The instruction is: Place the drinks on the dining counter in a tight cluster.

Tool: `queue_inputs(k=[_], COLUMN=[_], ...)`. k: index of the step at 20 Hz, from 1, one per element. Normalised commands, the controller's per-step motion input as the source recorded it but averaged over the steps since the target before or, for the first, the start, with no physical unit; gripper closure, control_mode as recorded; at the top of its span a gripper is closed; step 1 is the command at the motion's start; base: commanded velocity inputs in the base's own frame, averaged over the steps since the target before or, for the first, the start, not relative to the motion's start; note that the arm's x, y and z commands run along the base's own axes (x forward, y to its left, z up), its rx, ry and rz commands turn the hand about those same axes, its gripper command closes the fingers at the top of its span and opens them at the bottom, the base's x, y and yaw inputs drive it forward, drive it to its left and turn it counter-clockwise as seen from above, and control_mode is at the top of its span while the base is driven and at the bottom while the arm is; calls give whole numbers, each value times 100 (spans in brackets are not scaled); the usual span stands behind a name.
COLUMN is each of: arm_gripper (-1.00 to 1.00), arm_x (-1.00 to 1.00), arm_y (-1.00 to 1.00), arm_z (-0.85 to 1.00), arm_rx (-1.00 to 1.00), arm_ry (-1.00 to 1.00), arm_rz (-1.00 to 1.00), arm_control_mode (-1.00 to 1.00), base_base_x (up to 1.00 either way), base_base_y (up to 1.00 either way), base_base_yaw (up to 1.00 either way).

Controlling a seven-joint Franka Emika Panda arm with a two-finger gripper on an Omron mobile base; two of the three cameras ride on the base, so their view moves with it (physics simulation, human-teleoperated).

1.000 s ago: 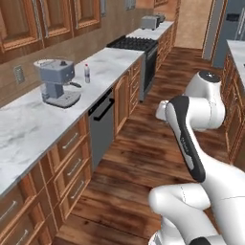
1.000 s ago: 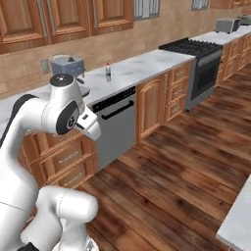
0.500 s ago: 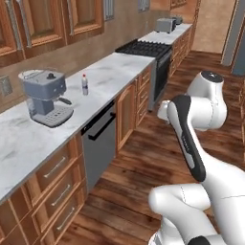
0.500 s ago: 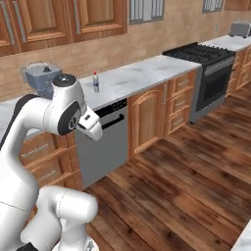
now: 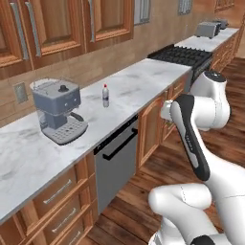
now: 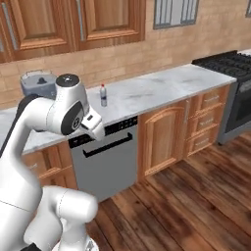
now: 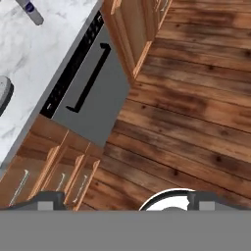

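Standing on wall counter (image 5: pixel 139 86): white bottle (image 5: pixel 105 95); blue label unreadable

Arm (image 5: pixel 198 143): glossy white rounded shells, bulbous joints w/ dark grey caps, black strip along one link. Hand (image 7: pixel 125 200): small dark grey tips.

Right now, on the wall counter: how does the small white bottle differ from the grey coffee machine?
The small white bottle with red cap and blue label is slim and far smaller; the grey coffee machine is broad and boxy. The bottle stands out on open marble; the machine sits back near the brick wall. Both stand upright on the same narrow marble wall counter.
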Motion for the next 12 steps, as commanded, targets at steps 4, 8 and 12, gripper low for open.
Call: queue_inputs(k=[4,8,12], arm_gripper=[-100,-100,-100], arm_x=[0,0,0], arm_y=[0,0,0], arm_z=[0,0,0], arm_rx=[0,0,0], arm_ry=[0,0,0], arm_rz=[0,0,0], arm_control_mode=[100,100,100], base_base_x=[96,100,88], base_base_y=[1,-22,-89], base_base_yaw=[31,49,59])
